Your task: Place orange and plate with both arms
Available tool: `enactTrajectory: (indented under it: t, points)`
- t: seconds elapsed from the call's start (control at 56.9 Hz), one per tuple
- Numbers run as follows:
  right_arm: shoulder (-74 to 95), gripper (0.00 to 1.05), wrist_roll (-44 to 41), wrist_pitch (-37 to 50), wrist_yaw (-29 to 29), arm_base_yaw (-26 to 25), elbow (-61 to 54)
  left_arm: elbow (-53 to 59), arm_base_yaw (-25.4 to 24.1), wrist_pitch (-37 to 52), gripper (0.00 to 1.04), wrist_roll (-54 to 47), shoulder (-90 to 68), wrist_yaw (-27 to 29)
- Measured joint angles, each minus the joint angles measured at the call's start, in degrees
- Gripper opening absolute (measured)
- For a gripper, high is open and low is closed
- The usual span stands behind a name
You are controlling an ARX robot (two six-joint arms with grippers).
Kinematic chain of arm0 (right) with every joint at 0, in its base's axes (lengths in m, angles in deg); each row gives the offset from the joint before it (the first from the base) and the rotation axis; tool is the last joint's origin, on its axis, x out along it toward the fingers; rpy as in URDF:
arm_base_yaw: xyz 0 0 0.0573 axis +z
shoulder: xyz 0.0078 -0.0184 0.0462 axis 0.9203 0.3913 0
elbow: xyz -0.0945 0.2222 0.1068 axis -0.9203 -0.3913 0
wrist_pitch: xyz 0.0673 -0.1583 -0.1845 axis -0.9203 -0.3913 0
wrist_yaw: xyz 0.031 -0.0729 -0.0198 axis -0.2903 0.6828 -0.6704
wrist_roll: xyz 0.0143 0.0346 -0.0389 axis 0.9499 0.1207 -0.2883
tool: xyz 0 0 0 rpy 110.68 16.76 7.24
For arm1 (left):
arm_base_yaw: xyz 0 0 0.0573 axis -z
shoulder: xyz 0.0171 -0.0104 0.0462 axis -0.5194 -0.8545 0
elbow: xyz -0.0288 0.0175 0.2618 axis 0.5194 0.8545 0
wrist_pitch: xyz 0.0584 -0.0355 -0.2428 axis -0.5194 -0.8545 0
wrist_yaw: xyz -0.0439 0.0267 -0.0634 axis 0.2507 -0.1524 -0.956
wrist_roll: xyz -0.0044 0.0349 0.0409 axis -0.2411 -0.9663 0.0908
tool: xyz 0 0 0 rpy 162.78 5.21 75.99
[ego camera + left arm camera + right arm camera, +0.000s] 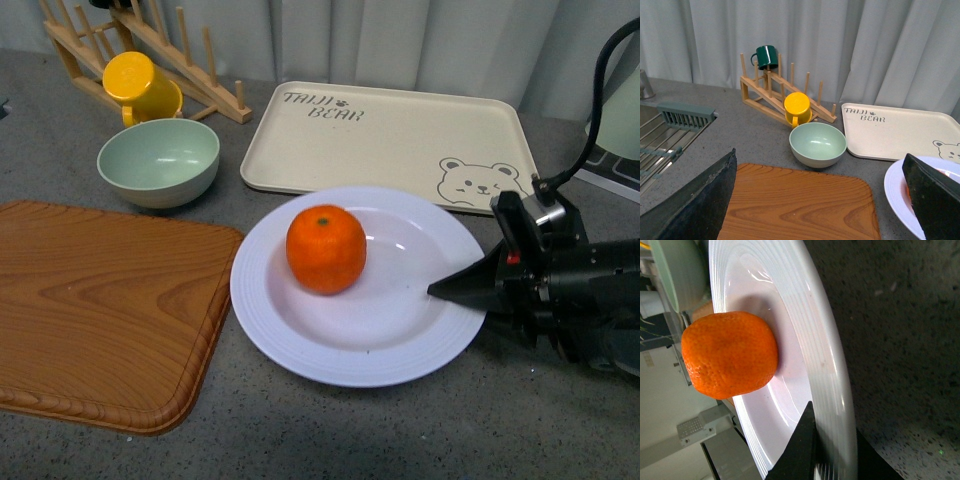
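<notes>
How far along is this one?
Done: the orange sits on the plate. In hand: the right claw appears to pinch the plate's rim; the left claw is open and empty. Left: probably moving the plate, then releasing it.

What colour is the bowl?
The bowl is pale green, clearest in the left wrist view.

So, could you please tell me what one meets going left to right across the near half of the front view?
Cutting board → plate, with the orange on it → right gripper at the plate's rim.
</notes>
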Motion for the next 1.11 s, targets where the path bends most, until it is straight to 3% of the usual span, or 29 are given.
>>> enactTrajectory:
  t: [0.193, 0.598, 0.967, 1.108]
  points:
    - [-0.98, 0.04, 6.56, 10.93, 1.27, -0.13, -0.17, 0.0, 0.0, 0.0, 0.98, 0.0, 0.0, -0.02]
    - [6.62, 0.04, 24.83, 23.19, 18.14, 5.51, 7.72, 0.0, 0.0, 0.0, 0.98, 0.0, 0.0, 0.0]
    - [15.17, 0.04, 35.67, 24.37, 29.99, 10.1, 19.23, 0.0, 0.0, 0.0, 0.98, 0.0, 0.0, 0.0]
    - [17.97, 0.04, 37.81, 21.2, 34.42, 11.04, 23.69, 0.0, 0.0, 0.0, 0.98, 0.0, 0.0, 0.0]
